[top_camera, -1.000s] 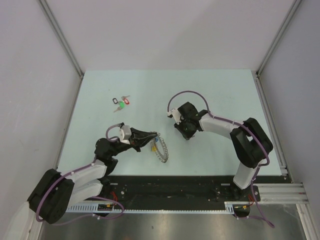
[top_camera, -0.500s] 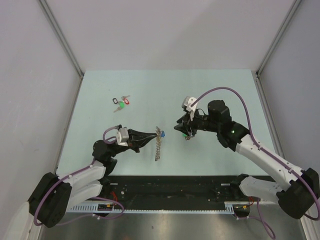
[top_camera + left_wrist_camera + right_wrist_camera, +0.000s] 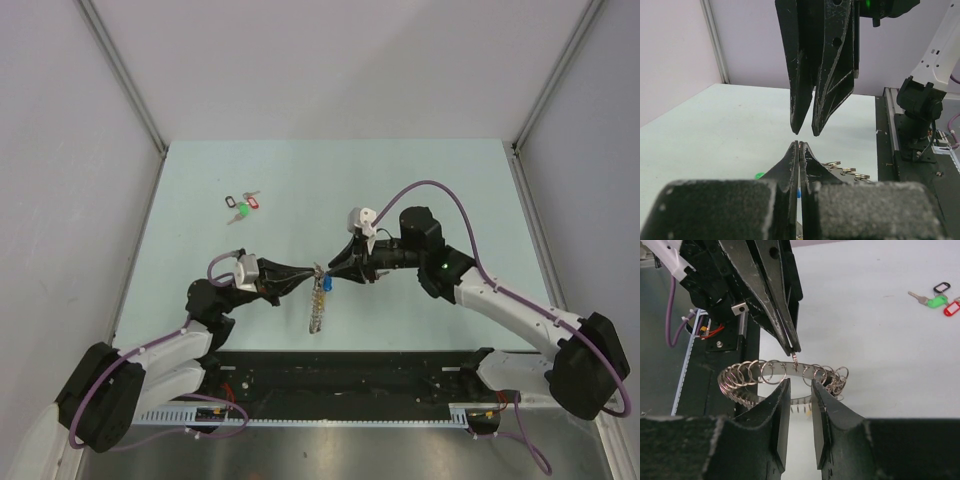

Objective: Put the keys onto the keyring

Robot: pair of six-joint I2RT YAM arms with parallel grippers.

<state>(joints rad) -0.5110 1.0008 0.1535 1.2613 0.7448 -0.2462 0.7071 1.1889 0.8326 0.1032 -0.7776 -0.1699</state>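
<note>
Grippers first, from the overhead view: the left gripper (image 3: 312, 272) and the right gripper (image 3: 327, 268) are meeting almost tip to tip above the pale green table (image 3: 450, 180). The large grey keyring of coiled wire loops (image 3: 317, 308) is hanging edge-on below the left tips. A small silver key with a blue plastic tag (image 3: 327, 284) is sitting just beside the ring's upper part; whether it is threaded on, I cannot tell. A bunch of keys with black, green and red tags (image 3: 242, 206) is lying well apart, toward the far left.

Left wrist view: the left fingers (image 3: 786, 165) are pressing fully together; the right gripper's two fingers are hanging just above them with a narrow gap at the tips. A green speck (image 3: 759, 175) below may be the second key's tag; I cannot tell.

Right wrist view: the left jaws are pinching one thin loop at the top of the keyring (image 3: 772, 375). The right fingers (image 3: 776, 415) are standing slightly apart with nothing between them, and the ring is just beyond.

Risk, as I am judging it: the pinch is on a single wire loop, so a nudge or tug from the right tips could slip it and drop the ring; the tips are also near enough to collide.

Counting: two grippers; one keyring; one blue-tagged key visible; one bunch carrying three tags.
</note>
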